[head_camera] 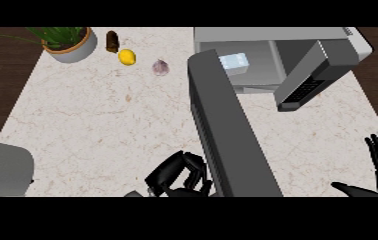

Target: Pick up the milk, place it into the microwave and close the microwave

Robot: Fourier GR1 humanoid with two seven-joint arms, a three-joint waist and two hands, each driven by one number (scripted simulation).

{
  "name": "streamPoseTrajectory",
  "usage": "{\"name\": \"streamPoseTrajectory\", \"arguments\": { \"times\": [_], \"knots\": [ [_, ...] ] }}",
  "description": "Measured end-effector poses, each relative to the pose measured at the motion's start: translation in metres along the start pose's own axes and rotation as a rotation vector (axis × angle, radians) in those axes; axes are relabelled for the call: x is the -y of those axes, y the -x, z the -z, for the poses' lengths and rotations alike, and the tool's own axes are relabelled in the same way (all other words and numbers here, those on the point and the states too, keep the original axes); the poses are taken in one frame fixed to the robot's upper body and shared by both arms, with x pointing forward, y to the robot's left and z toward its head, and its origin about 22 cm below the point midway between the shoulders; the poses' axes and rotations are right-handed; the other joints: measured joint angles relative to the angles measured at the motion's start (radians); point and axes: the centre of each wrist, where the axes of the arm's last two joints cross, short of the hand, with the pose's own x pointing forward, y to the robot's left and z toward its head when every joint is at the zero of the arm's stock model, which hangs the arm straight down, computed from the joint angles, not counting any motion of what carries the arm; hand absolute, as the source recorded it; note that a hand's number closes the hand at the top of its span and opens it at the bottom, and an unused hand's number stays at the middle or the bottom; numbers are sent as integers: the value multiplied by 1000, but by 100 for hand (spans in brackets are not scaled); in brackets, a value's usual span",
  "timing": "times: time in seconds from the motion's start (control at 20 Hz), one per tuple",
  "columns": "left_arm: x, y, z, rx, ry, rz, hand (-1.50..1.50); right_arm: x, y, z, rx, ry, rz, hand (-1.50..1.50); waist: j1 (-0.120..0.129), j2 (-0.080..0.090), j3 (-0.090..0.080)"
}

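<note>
The milk, a small white and pale blue carton, stands inside the open microwave at the back right of the counter. The microwave's door is swung out towards me as a long grey slab. My left hand sits at the bottom centre with its fingers curled, against the left face of the door near its free end, holding nothing. My right hand shows at the lower right edge with fingers spread, away from the microwave. The control panel is at the cavity's right.
A potted plant stands at the back left. Beside it lie a brown item, a yellow lemon and a pale purple bulb. A grey object sits at the lower left edge.
</note>
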Motion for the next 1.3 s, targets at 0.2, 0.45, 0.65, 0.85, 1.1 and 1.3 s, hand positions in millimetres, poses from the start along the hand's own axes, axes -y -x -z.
{"name": "streamPoseTrajectory", "arguments": {
  "times": [0.2, 0.45, 0.65, 0.85, 1.1, 1.3],
  "knots": [
    [15, 1, 17, -23, 86, 27, 150, 5, -4, 2, 13, -6, 5, -150, -3, 1, -1],
    [27, -1, 32, 10, 121, 58, 150, 2, -13, 19, 58, -57, 26, -150, -21, 3, -2],
    [34, -3, 37, 40, 83, 61, 150, -4, -21, 31, 95, -101, 45, -150, -43, 7, -3],
    [34, -9, 44, 53, 32, 58, -150, -17, -27, 43, 129, -147, 71, -150, -69, 11, -4],
    [32, -20, 55, 58, -34, 62, 150, -27, -37, 56, 156, -192, 97, -150, -106, 17, -5],
    [30, -34, 67, 87, -61, 67, 150, -34, -48, 70, 180, -230, 116, -150, -140, 22, -6]
  ]
}}
